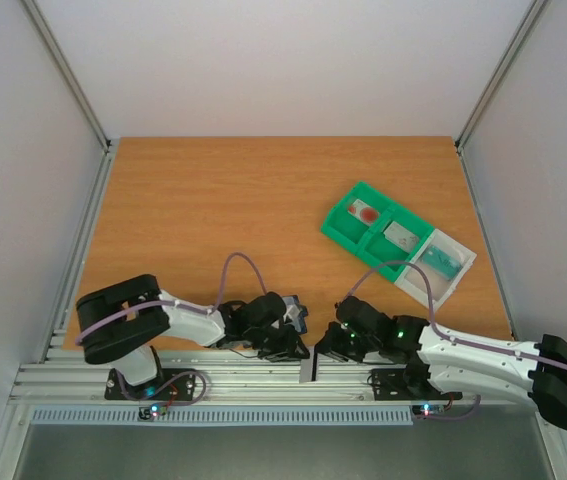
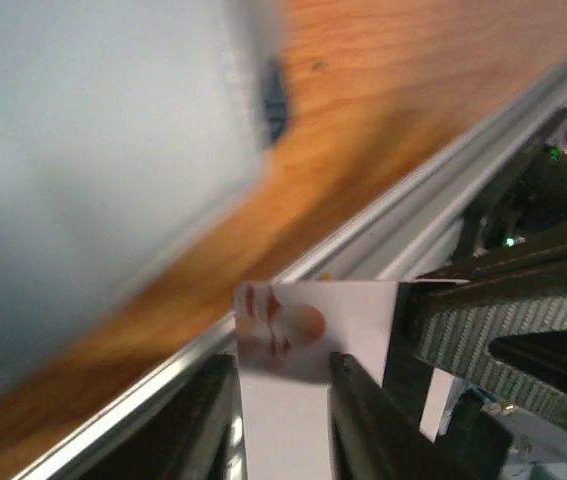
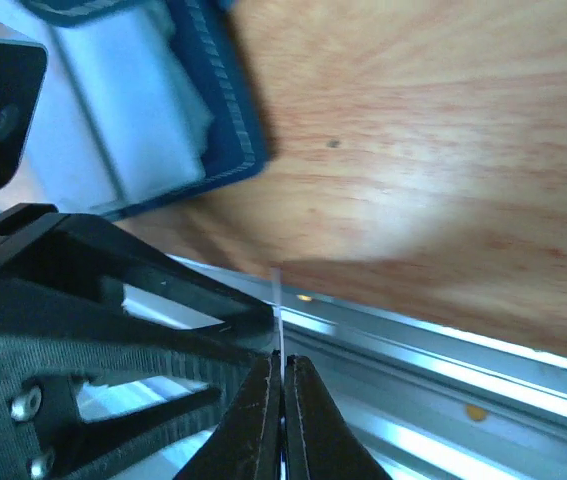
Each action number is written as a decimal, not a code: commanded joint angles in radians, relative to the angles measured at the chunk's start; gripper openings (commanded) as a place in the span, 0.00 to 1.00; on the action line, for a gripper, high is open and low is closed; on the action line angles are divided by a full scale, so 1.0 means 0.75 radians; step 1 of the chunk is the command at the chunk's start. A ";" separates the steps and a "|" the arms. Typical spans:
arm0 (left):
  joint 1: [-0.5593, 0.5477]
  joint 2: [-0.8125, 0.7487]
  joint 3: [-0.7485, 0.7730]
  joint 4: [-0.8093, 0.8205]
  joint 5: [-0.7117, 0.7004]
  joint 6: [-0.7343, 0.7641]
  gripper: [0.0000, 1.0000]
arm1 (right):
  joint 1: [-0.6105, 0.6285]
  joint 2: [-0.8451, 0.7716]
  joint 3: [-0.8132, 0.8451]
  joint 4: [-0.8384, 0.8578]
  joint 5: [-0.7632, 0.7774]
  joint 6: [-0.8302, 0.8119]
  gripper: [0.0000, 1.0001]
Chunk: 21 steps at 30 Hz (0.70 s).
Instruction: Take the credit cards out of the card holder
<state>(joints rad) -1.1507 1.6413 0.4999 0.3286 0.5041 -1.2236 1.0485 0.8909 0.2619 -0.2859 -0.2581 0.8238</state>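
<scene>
A white credit card (image 2: 303, 330) with a red blotch hangs over the table's near edge (image 1: 308, 368). My right gripper (image 3: 283, 358) is shut on this card, seen edge-on (image 3: 279, 300) in the right wrist view, and it sits just right of the card (image 1: 325, 350). My left gripper (image 2: 281, 365) stands narrowly open. The card lies across its gap, with one finger covering part of it. From above, the left gripper (image 1: 288, 343) is right next to the card. The slate-blue card holder (image 3: 213, 120) lies open on the wood behind, white cards (image 3: 153, 110) in its pocket. It looks blurred (image 2: 93, 150) in the left wrist view.
A green compartmented tray (image 1: 348, 235) with a white end section (image 1: 455, 272) lies at the right. It holds a red-blotched card (image 1: 367, 212), a greyish card (image 1: 401, 237) and a teal card (image 1: 441, 262). An aluminium rail (image 1: 263, 385) runs along the near edge, and walls enclose the table.
</scene>
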 commanded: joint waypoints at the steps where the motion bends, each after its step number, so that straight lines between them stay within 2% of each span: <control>1: -0.004 -0.162 -0.003 -0.062 -0.088 0.062 0.33 | 0.011 -0.054 0.084 -0.121 0.067 0.050 0.01; 5: -0.004 -0.364 0.059 -0.279 -0.175 0.160 0.44 | 0.011 -0.074 0.163 -0.236 0.101 0.070 0.01; 9: -0.004 -0.542 0.186 -0.632 -0.314 0.337 0.46 | 0.011 -0.081 0.272 -0.397 0.151 0.131 0.01; 11: -0.004 -0.607 0.232 -0.738 -0.361 0.430 0.46 | 0.011 -0.091 0.324 -0.455 0.177 0.205 0.01; 14: -0.006 -0.694 0.265 -0.817 -0.398 0.593 0.46 | 0.011 -0.110 0.423 -0.556 0.243 0.328 0.01; 21: -0.048 -0.923 0.219 -0.783 -0.558 0.973 0.45 | 0.012 -0.001 0.844 -1.091 0.509 0.560 0.01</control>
<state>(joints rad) -1.1637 1.0397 0.6819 -0.2577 0.1890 -0.7162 1.0496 0.8429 0.7475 -0.8352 -0.0261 1.1053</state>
